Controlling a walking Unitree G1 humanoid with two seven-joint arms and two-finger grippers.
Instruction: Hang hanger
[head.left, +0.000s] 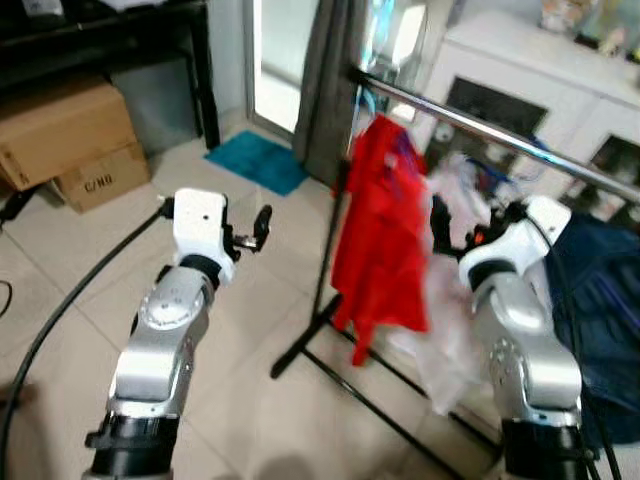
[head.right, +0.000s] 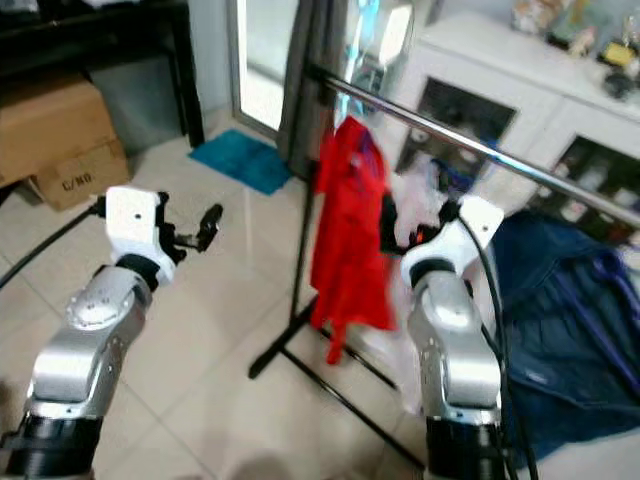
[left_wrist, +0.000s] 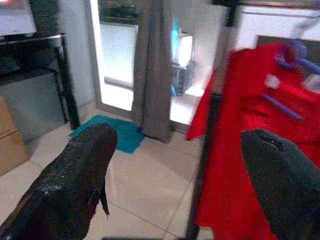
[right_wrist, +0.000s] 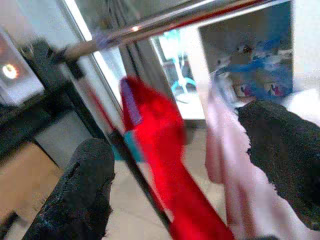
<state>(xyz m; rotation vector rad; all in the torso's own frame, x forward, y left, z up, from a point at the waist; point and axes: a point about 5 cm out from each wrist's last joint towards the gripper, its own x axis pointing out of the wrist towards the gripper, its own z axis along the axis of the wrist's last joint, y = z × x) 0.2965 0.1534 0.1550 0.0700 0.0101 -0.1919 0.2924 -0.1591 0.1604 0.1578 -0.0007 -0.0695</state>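
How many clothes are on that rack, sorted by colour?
Red garment: 1
Pale pink or white garment: 1
Total: 2 hanging along the rail.

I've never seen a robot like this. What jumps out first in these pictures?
A bright red garment hangs from a shiny metal clothes rail, straight ahead of the robot. Both silver arms are raised toward it, the open left gripper to its left and the open right gripper close beside it. Cardboard boxes sit far left.
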